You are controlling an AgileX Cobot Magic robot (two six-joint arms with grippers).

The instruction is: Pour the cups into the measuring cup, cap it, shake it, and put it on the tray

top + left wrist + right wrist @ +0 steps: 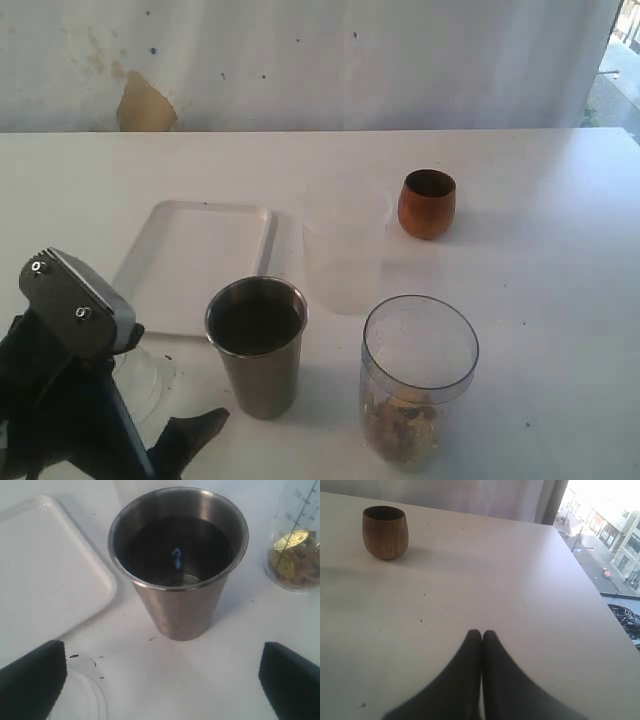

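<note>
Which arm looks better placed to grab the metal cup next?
Left. The left gripper is open and faces the steel tumbler close ahead. The right gripper is shut over the table, facing only the wooden cup.

Black left arm (pixel 70 425) with a grey metal bracket (pixel 80 305) bearing two screws (pixel 38 266); black tapered tool fingers (pixel 465 680).

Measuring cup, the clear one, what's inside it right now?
The measuring cup holds a low heap of brownish bits and shiny gold, coin-like pieces at its bottom; above that it looks empty. Whatever lies under the heap is covered.
</note>
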